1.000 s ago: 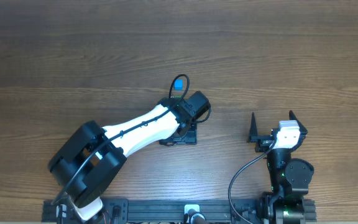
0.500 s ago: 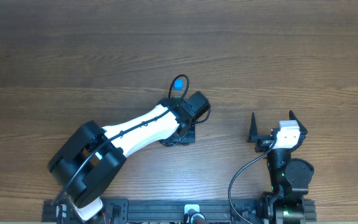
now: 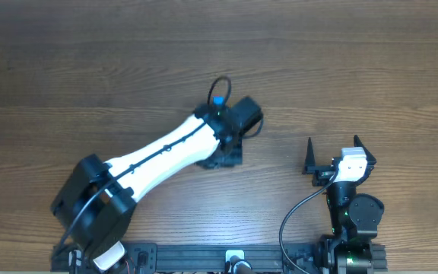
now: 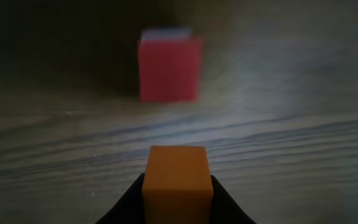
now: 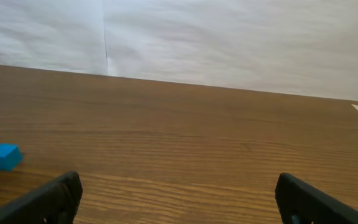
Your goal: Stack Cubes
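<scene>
I see my left gripper (image 4: 178, 208) pinching a plain orange cube (image 4: 178, 177) by its sides, over the table (image 4: 303, 155). A red cube (image 4: 169, 68) sits ahead, apart. My right gripper (image 3: 332, 146) hangs spread wide, well right of the blue cube (image 3: 217, 101).

Left arm (image 3: 175, 144): white shell, black joints, thin black cable (image 3: 154, 154) along it. Right arm (image 3: 348, 204): black, white wrist block (image 3: 353, 161), looping black lead (image 3: 283, 228), green lights.
</scene>
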Robot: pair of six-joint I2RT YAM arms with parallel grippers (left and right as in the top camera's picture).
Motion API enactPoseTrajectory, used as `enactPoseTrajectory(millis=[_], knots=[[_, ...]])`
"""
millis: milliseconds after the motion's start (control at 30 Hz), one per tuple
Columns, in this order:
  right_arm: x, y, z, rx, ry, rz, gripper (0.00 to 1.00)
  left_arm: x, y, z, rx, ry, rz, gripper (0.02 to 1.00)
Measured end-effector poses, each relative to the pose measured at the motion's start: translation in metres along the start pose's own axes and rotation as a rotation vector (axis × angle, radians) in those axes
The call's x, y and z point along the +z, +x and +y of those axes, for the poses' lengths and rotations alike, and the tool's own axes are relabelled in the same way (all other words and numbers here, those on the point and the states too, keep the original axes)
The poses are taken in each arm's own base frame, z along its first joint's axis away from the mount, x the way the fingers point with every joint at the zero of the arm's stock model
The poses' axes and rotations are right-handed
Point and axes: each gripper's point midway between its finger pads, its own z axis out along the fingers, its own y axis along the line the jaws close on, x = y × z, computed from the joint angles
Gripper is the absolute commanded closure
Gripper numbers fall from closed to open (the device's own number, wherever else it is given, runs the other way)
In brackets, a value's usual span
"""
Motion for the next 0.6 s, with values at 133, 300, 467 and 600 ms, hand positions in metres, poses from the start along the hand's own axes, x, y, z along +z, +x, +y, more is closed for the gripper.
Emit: enactPoseTrajectory(millis=[133,300,467,600], knots=[[0.000,0.000,0.000,0.000,0.000,0.000,0.009,-0.027,-0.028,-0.007,-0.036,0.052,-0.071,0.923],[0.000,0.000,0.000,0.000,0.000,0.000,0.009,-0.032,-0.046,0.004,-0.085,0.050,-0.092,0.921],[0.000,0.000,0.000,0.000,0.000,0.000,0.007,-0.023,-0.048,0.007,-0.085,0.029,-0.079,0.921],[0.000,0.000,0.000,0.000,0.000,0.000,0.007,-0.013,-0.045,0.007,-0.080,0.009,-0.057,0.925]])
